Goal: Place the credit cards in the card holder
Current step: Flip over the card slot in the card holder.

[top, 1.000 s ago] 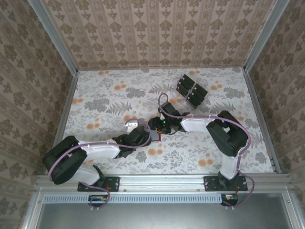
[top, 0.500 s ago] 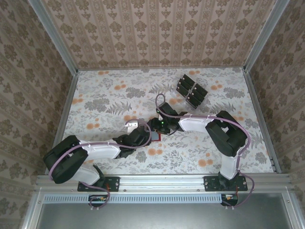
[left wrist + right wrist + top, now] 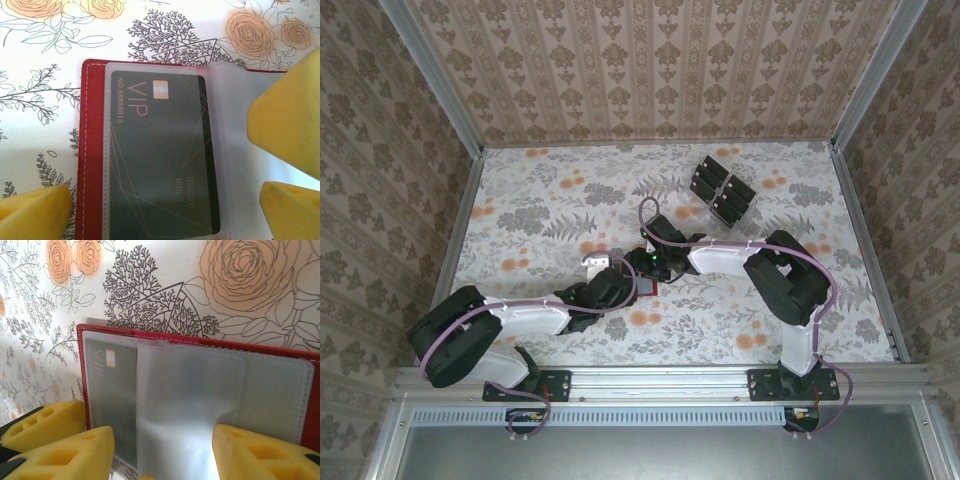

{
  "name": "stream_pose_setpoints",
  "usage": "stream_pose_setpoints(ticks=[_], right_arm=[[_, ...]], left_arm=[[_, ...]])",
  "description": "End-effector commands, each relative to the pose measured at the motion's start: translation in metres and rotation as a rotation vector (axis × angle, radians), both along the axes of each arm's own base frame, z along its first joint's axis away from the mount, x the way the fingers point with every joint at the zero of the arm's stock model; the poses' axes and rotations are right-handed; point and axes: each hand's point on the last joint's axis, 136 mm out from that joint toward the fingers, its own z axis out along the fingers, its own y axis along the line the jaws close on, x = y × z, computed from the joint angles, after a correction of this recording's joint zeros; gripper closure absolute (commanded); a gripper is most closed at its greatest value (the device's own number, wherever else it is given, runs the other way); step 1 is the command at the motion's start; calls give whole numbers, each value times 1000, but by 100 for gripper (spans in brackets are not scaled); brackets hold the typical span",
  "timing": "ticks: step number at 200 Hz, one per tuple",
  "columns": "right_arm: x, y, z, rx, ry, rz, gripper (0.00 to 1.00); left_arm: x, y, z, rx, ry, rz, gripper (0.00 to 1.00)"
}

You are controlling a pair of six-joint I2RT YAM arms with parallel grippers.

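Note:
The red card holder [image 3: 92, 150] lies open on the flowered table, a dark credit card [image 3: 160, 155] marked VIP tucked in its clear left sleeve. My left gripper [image 3: 165, 215] is open and straddles the holder's VIP card side, one yellow finger [image 3: 35, 210] off the left edge and the other over the clear sleeves. My right gripper [image 3: 162, 455] is open just above the holder [image 3: 200, 340], with a loose clear sleeve leaf [image 3: 185, 405] raised between its fingers and no pinch on it. From above, both grippers meet over the holder [image 3: 646, 288]. More dark credit cards [image 3: 720, 190] stand in a clear rack at the back.
The rack of cards stands at the back right of the table [image 3: 540, 210]. Patterned walls close in the left, back and right. Both arms cross the middle front, the right arm's forearm [image 3: 720, 258] reaching leftward.
My right arm has slid a little to the left, bringing its wrist closer over the holder. The left arm and the holder have stayed put.

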Motion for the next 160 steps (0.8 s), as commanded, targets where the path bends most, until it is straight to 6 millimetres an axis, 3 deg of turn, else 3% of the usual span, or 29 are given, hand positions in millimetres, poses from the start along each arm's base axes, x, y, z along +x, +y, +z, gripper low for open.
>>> stream_pose_setpoints(ticks=[1, 79, 111, 160], right_arm=[[-7, 0, -12, -25, 45, 4, 43], [4, -16, 25, -24, -51, -41, 43], [6, -27, 26, -68, -71, -65, 43], [6, -34, 10, -119, -53, -79, 42]], left_arm=[[-14, 11, -26, 45, 87, -6, 0], [-28, 37, -56, 99, 169, 101, 4], [-31, 40, -63, 108, 190, 110, 5], [-33, 41, -69, 112, 202, 116, 6]])
